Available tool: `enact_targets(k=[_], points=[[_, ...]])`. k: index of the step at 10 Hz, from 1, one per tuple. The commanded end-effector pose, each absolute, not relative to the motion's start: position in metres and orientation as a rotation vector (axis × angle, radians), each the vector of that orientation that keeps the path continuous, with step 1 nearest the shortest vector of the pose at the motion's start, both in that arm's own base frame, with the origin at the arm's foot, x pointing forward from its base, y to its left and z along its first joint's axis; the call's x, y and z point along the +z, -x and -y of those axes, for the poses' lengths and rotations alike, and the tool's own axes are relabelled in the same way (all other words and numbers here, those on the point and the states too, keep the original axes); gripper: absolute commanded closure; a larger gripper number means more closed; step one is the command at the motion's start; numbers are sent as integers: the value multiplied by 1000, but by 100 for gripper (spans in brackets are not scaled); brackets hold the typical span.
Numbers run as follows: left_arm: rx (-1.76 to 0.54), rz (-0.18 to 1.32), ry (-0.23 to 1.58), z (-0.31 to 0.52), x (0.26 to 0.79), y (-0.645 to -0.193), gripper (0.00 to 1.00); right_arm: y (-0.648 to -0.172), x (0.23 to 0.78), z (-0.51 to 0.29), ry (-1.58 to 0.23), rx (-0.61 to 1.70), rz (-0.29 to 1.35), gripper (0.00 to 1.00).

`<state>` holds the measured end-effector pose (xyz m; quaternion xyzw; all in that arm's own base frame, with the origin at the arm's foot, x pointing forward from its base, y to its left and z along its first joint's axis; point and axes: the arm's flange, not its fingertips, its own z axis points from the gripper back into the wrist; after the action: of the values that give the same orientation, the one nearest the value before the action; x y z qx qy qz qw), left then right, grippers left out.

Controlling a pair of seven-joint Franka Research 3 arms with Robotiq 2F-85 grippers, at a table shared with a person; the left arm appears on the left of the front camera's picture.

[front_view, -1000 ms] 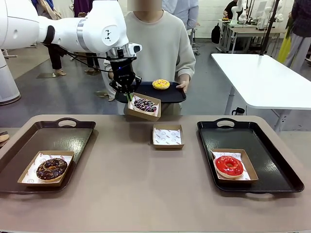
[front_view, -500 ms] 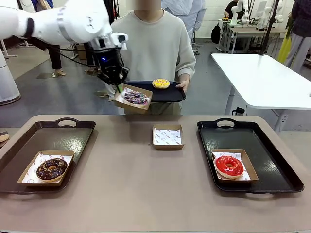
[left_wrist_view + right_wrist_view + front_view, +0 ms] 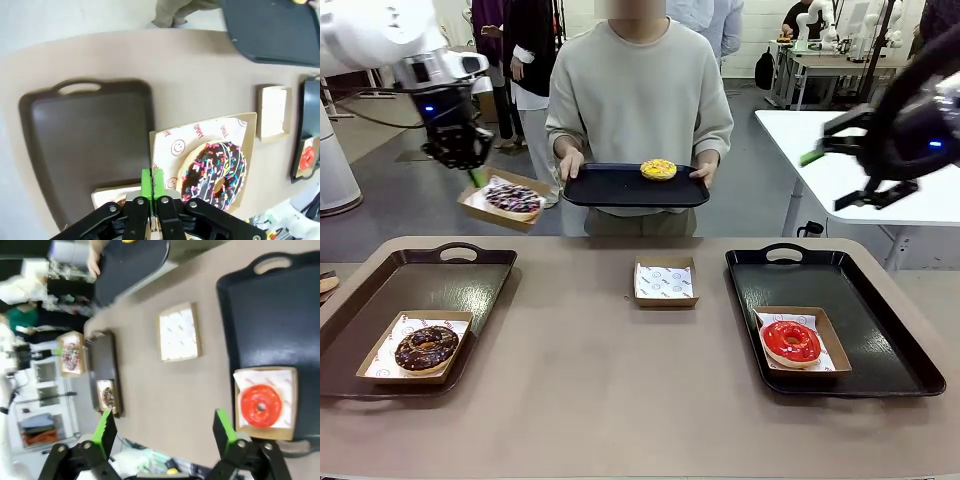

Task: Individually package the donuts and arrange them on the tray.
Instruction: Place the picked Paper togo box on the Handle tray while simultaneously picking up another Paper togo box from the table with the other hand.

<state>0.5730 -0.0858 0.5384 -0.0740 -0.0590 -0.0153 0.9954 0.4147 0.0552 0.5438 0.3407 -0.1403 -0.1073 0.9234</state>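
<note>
Green pads on black fingers at the left gripper (image 3: 476,178) (image 3: 151,181): pinched together on the edge of a square brown cardboard box with printed white paper lining (image 3: 478,203) (image 3: 200,137), carrying it tilted, high above the table's left end. Inside that box, a chocolate ring donut with coloured sprinkles (image 3: 512,197) (image 3: 215,172). Below, on the tan table (image 3: 620,390), a dark rectangular tray with handles (image 3: 430,275) (image 3: 90,140), holding at its near corner a second lined box (image 3: 380,366) with a dark chocolate-glazed donut (image 3: 425,347). At table middle, an empty paper-lined box (image 3: 663,281). Over to the right, a black tray (image 3: 880,330) (image 3: 260,315) with a glossy red donut (image 3: 790,341) (image 3: 260,405) in a third lined box (image 3: 826,326). Above that tray, the right gripper (image 3: 835,178) (image 3: 164,427), fingers spread wide, gripping nothing. Beyond the far edge, a person in a cream sweater (image 3: 640,90) holding a flat black serving tray (image 3: 610,188) with a yellow sprinkled donut (image 3: 658,169) on it.
</note>
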Motion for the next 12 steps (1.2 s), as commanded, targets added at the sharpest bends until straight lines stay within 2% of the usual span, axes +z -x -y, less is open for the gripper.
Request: enact_targets(k=[1, 4, 7, 10, 12], points=[[-14, 141, 157, 66, 527, -553, 99, -446, 540, -88, -547, -192, 291, 0], [32, 121, 58, 43, 508, -544, 99, -468, 524, -149, -388, -74, 294, 0], [78, 91, 28, 25, 488, -542, 99, -472, 494, -176, -327, -22, 233, 0], [56, 67, 35, 25, 486, -545, 99, -452, 498, -175, -385, 17, 209, 0], [56, 67, 35, 25, 486, -545, 99, -467, 486, -179, -339, 8, 223, 0]])
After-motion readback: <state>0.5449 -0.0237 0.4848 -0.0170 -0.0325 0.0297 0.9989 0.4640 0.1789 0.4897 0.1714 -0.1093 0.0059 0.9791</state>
